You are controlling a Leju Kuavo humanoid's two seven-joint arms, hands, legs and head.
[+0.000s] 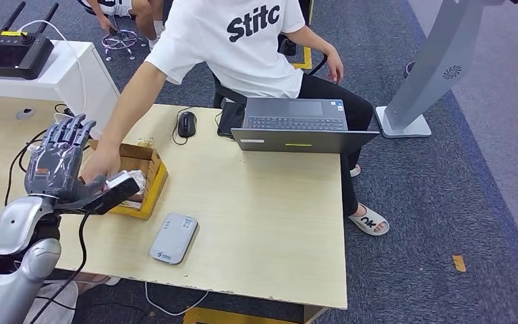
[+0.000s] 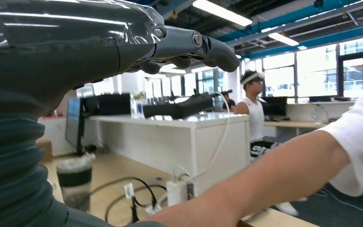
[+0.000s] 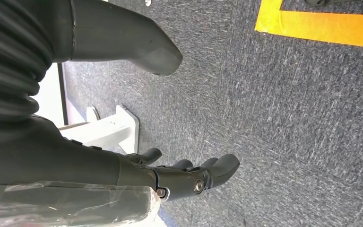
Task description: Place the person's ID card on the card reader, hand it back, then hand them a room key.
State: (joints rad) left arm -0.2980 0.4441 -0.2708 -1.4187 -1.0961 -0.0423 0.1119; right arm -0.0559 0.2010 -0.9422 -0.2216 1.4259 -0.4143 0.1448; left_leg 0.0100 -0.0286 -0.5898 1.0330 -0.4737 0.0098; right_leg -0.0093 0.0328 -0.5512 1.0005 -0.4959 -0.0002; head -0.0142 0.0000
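Holding my left hand (image 1: 57,162) open at the frame's left, I move it beside the person's hand (image 1: 101,165) at the cardboard box (image 1: 145,179); whether it passes the ID card I cannot tell. The card reader (image 1: 174,237) lies lower centre. My right hand (image 3: 184,172) hangs loose, grasping nothing.

Open grey laptop (image 1: 297,128) at the table's far edge, black mouse (image 1: 186,123) beside it, remote controller (image 1: 10,52) on white cabinet (image 1: 74,74)

On the table (image 1: 270,223), card reader (image 1: 174,237) lies right of the cardboard box (image 1: 143,177).
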